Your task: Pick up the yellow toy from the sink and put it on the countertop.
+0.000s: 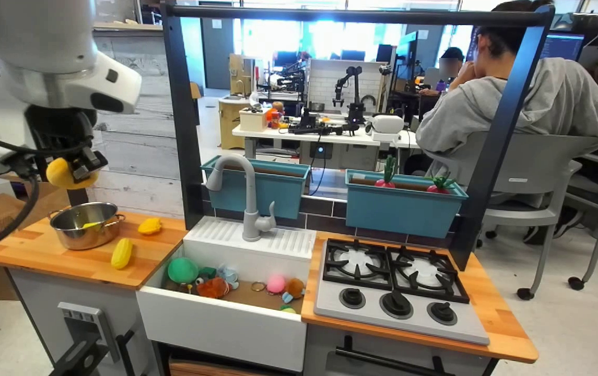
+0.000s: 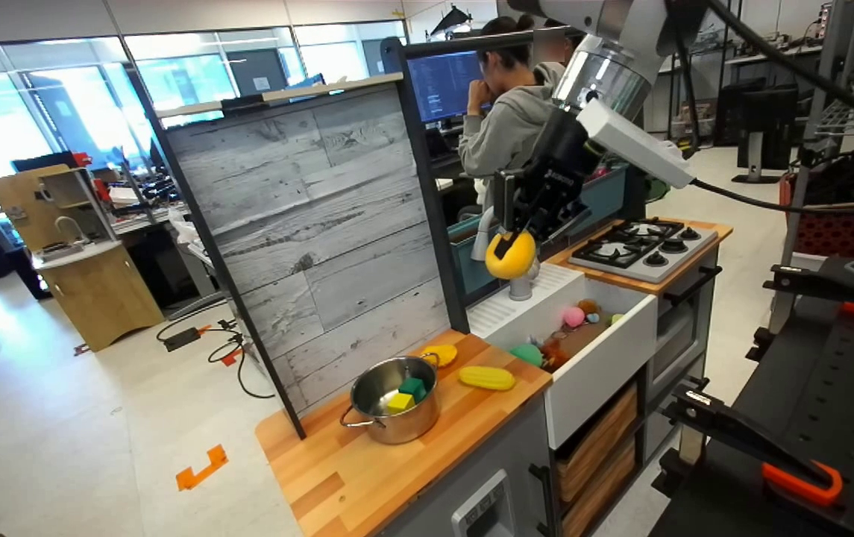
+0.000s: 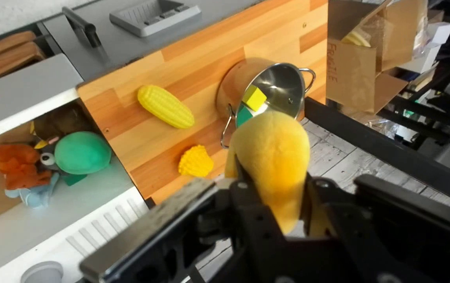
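Note:
The roundish yellow toy (image 3: pixel 272 149) is pinched between the fingers of my gripper (image 3: pixel 274 177) in the wrist view. In both exterior views the gripper (image 1: pixel 85 166) (image 2: pixel 515 237) holds the toy (image 1: pixel 61 173) (image 2: pixel 513 258) high in the air. In an exterior view it appears above the pot at the countertop's far left. The white sink (image 1: pixel 220 326) (image 2: pixel 609 358) is in the middle of the kitchen unit. The light-brown wooden countertop (image 1: pixel 160 256) (image 2: pixel 352 477) lies beside it and below the gripper; it also shows in the wrist view (image 3: pixel 201 74).
On the countertop stand a steel pot (image 1: pixel 87 237) with a yellow and a green block, a yellow corn toy (image 1: pixel 121 254) and a small yellow toy (image 1: pixel 150 225). Several toys, including a green ball (image 1: pixel 183 270), lie in the sink. A grey faucet (image 1: pixel 250 198) and wooden panel (image 2: pixel 307 224) rise behind.

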You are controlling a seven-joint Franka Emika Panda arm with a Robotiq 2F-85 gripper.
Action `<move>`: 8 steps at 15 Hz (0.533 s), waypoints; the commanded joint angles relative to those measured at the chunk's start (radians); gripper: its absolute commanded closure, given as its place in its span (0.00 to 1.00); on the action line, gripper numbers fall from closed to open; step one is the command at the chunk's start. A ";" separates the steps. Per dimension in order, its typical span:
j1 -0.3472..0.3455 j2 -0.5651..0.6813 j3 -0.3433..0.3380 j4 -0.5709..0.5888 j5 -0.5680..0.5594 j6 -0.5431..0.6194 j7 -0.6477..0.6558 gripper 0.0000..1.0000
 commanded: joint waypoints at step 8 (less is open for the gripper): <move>0.245 0.172 -0.067 0.337 0.161 0.501 -0.154 0.94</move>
